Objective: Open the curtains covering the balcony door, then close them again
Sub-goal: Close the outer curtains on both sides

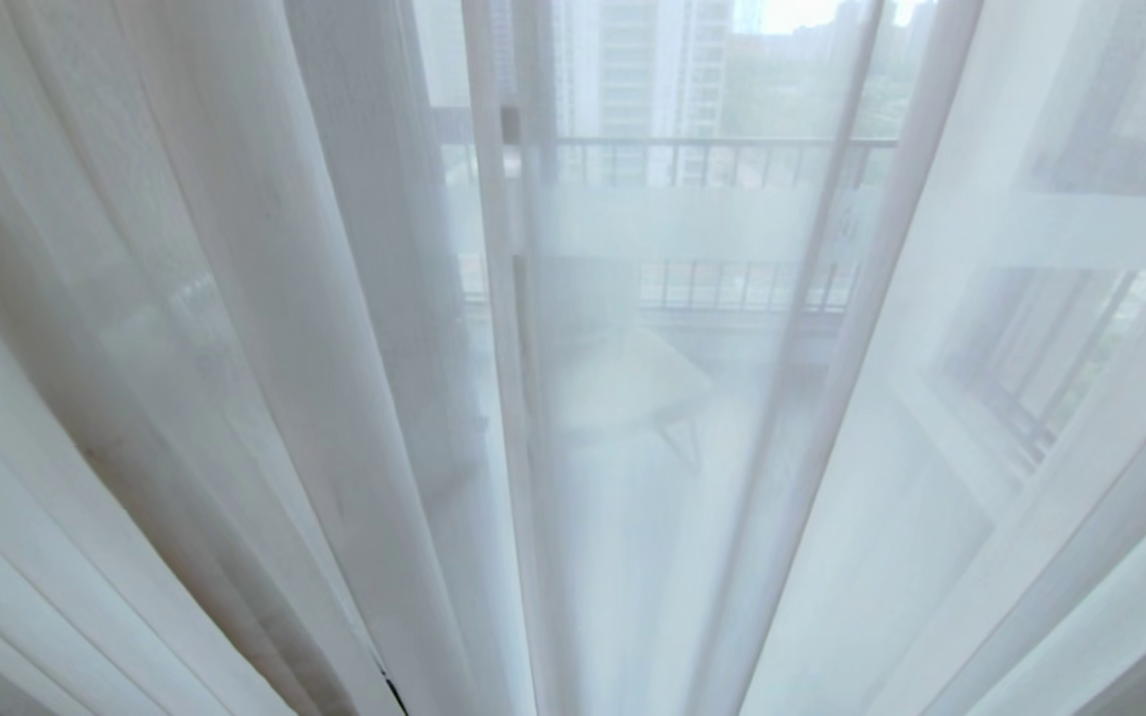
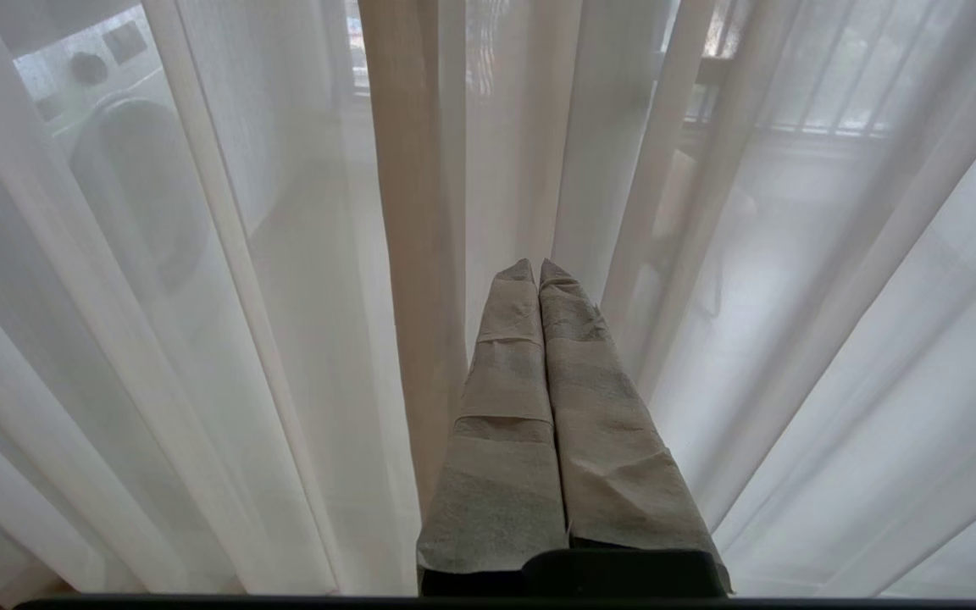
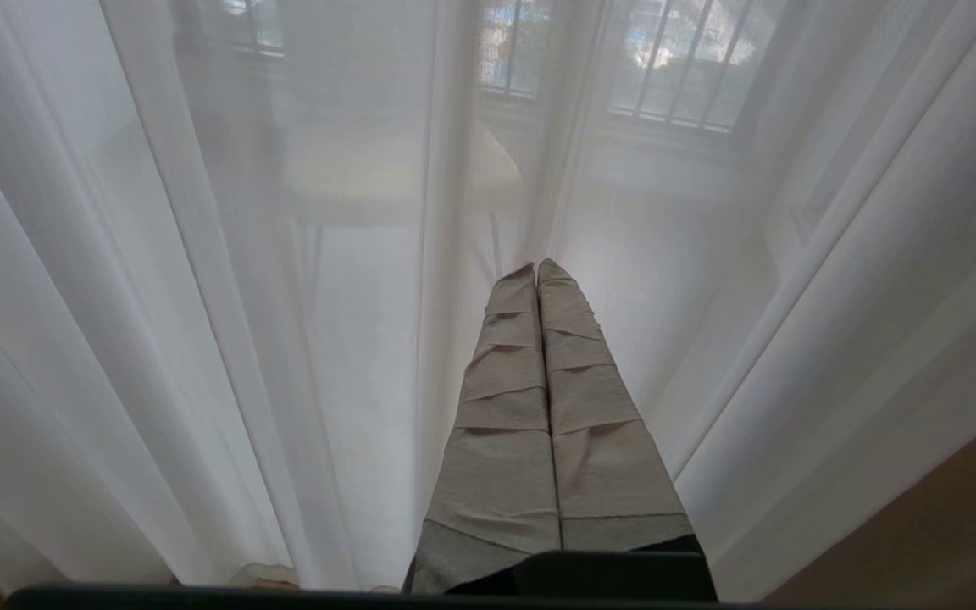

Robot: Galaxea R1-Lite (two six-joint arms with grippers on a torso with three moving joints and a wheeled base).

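Note:
The curtains (image 1: 235, 298) hang drawn across the whole head view as thin white sheers in vertical folds. Behind them the balcony door (image 1: 692, 224) shows only dimly, as glass with a pale frosted band. Neither arm appears in the head view. In the left wrist view my left gripper (image 2: 537, 264) is shut, its tape-wrapped fingers (image 2: 505, 398) pointing at the curtains (image 2: 200, 339), right beside a denser beige fold (image 2: 407, 254). My right gripper (image 3: 536, 264) is likewise shut and empty, its tips close in front of the curtains (image 3: 200, 339). Whether either tip touches the fabric I cannot tell.
Through the sheers I make out a balcony railing (image 1: 712, 159), a pale chair or small table (image 1: 633, 388) and a washing machine (image 2: 132, 169). A brown surface (image 3: 962, 525) cuts into one corner of the right wrist view.

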